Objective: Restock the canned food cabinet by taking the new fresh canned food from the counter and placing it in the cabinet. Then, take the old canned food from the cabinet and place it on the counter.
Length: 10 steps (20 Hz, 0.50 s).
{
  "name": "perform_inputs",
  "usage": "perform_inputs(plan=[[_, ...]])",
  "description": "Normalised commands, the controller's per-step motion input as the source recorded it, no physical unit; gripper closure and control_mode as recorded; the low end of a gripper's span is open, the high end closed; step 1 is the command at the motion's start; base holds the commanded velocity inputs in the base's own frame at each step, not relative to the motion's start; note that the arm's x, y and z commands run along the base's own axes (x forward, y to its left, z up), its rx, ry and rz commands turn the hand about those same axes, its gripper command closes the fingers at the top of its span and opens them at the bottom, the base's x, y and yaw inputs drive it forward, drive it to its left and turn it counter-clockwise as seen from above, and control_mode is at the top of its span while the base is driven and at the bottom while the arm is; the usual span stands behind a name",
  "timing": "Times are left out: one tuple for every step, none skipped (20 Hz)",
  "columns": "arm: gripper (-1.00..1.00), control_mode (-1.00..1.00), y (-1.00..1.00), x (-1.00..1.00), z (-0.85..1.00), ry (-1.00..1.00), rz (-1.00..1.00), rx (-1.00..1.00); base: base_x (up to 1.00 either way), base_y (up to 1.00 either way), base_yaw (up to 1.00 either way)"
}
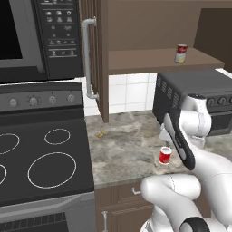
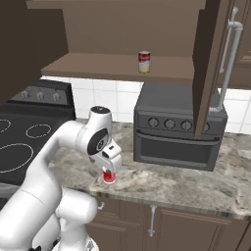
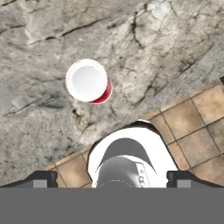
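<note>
Overhead, the gripper (image 3: 112, 179) hangs with jaws spread wide and empty; the new fresh canned food (image 3: 89, 81) stands upright near the counter (image 1: 122, 140) edge, seemingly off-centre, so descending could tip it floorward.

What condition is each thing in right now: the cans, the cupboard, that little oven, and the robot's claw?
new fresh canned food: upright on the counter, not gripped.
old canned food: upright on the cabinet shelf.
cabinet doors: swung open.
toaster oven: door closed.
gripper: open, above the red can, holding nothing.
</note>
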Motion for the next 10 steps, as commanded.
perform_inputs(plan=[[-1.00, -1.00, 0.00, 0.06, -0.24, 0.13, 0.00, -0.03, 0.00, 0.00, 0.00], [-1.00, -1.00, 0.00, 0.07, -0.24, 0.13, 0.00, -0.02, 0.00, 0.00, 0.00], [-1.00, -1.00, 0.00, 0.07, -0.26, 0.13, 0.00, -0.02, 0.00, 0.00, 0.00], [-1.00, -1.00, 0.00, 0.10, -0.26, 0.11, 0.00, 0.00, 0.00, 0.00, 0.00], [-1.00, -1.00, 0.00, 0.15, -0.28, 0.07, 0.00, 0.00, 0.00, 0.00, 0.00], [-1.00, -1.00, 0.00, 0.26, -0.34, 0.02, 0.00, 0.00, 0.00, 0.00, 0.00], [-1.00, -1.00, 0.00, 0.29, -0.37, 0.00, 0.00, 0.00, 0.00, 0.00, 0.00], [-1.00, -1.00, 0.00, 0.32, -0.38, 0.00, 0.00, 0.00, 0.00, 0.00, 0.00], [-1.00, -1.00, 0.00, 0.36, -0.39, 0.00, 0.00, 0.00, 0.00, 0.00, 0.00], [-1.00, -1.00, 0.00, 0.40, -0.37, 0.00, 0.00, 0.00, 0.00, 0.00, 0.00]])
